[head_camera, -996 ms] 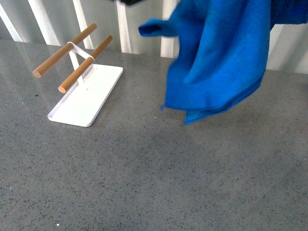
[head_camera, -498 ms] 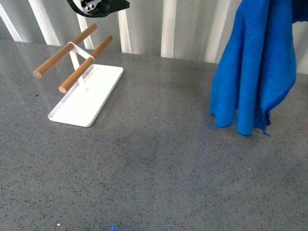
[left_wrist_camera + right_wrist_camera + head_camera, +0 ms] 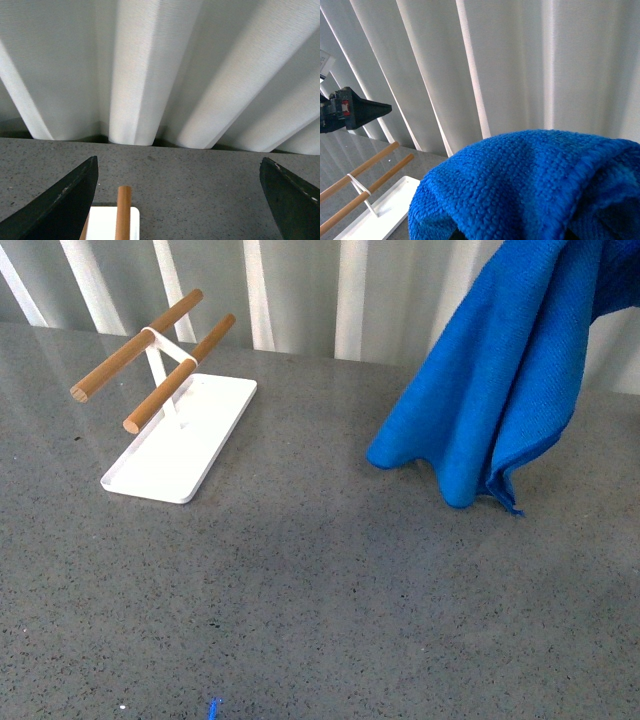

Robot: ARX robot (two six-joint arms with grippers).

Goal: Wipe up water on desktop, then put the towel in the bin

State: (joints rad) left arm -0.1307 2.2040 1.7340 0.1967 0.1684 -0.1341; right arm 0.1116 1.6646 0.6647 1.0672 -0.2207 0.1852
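The bright blue towel (image 3: 510, 380) hangs from the top right of the front view, its lower hem just above the speckled dark-grey desktop (image 3: 300, 590). My right gripper is shut on the towel; the cloth (image 3: 530, 185) covers its jaws in the right wrist view, and the gripper itself is above the front view's top edge. My left gripper (image 3: 180, 200) is open and empty, held high over the desktop (image 3: 200, 185) near the rack's far end. Its black fingers (image 3: 370, 108) show in the right wrist view. No water patch shows. The bin is out of view.
A white tray (image 3: 185, 435) with a rack of two wooden rods (image 3: 135, 350) stands at the back left; a rod (image 3: 123, 212) and the tray (image 3: 107, 222) show between the left jaws. White curtain folds (image 3: 350, 290) close the back. A small blue speck (image 3: 213, 708) lies near the front edge.
The towel swung from the middle to the right, and its lower hem has now swung back left. The left gripper has left the top of the front view.
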